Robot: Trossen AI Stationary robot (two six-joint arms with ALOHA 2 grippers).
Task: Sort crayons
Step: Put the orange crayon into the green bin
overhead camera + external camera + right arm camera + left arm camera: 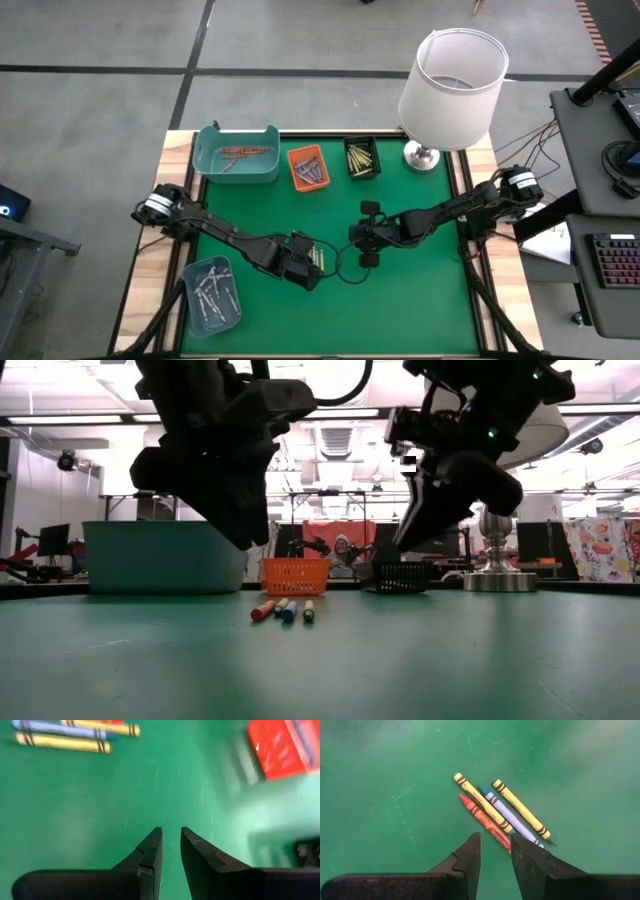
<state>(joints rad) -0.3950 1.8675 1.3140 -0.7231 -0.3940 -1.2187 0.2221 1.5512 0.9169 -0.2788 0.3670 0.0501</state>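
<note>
1. The left gripper (494, 855) hangs over the green mat (400, 300) at lower centre of the high view, above four loose crayons.
2. Its fingers (470, 857) stand a little apart with nothing between them; the near end of the red crayon (485, 822) runs down into the gap at the fingertips, and I can't tell if they touch it.
3. The four lie side by side, nearly touching: the red crayon, a yellow one (482, 802), a blue one (507, 815) and a second yellow one (521, 809).
4. In the low view the same cluster (283, 609) sits on the mat at centre, in front of the orange tray (295, 575).
5. The right gripper (171, 845) hovers just right of the left one at mid-frame in the high view, jaws a narrow slit apart, empty, over bare mat.
6. Along the top edge of the mat in the high view: a teal tray (237, 153) with reddish crayons, the orange tray with a few sticks, and a black tray (362, 159) with yellowish ones.
7. A pale tray (210, 293) of grey crayons sits at lower left, on the green mat.
8. A white lamp (452, 88) stands at upper right.
</note>
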